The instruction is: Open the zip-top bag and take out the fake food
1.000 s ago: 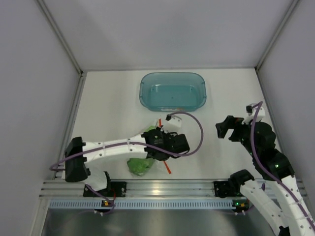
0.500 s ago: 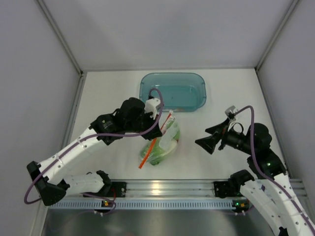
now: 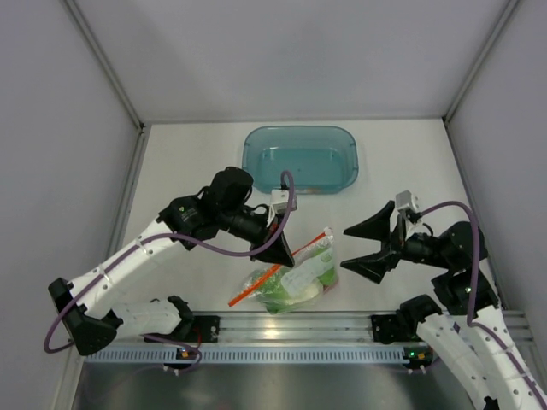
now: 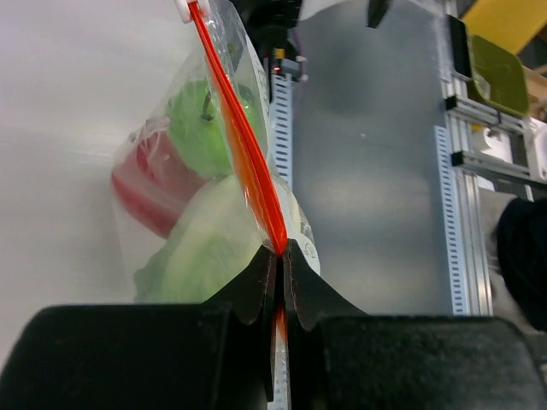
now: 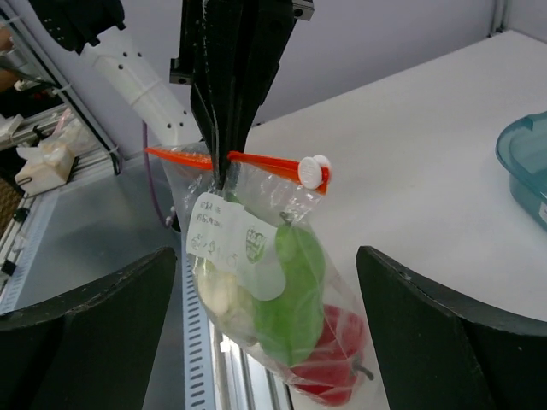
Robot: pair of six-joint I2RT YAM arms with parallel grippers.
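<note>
The left gripper [image 4: 279,256] is clenched on the orange-red zip strip [image 4: 244,162] of the zip-top bag [image 3: 299,278], pinching it part-way along its length. The bag hangs below the strip over the near middle of the bench [image 3: 188,171]. A white slider [image 5: 313,171] sits at one end of the strip. The fake food lies inside the clear plastic: a red pepper [image 5: 333,363] lowest, a green pepper [image 5: 295,290] above it and a pale cabbage [image 4: 197,248] beside them. Just right of the bag, the right gripper [image 3: 345,249] faces it with jaws spread wide, touching nothing. A teal bin [image 3: 299,129] stands at the far side.
</note>
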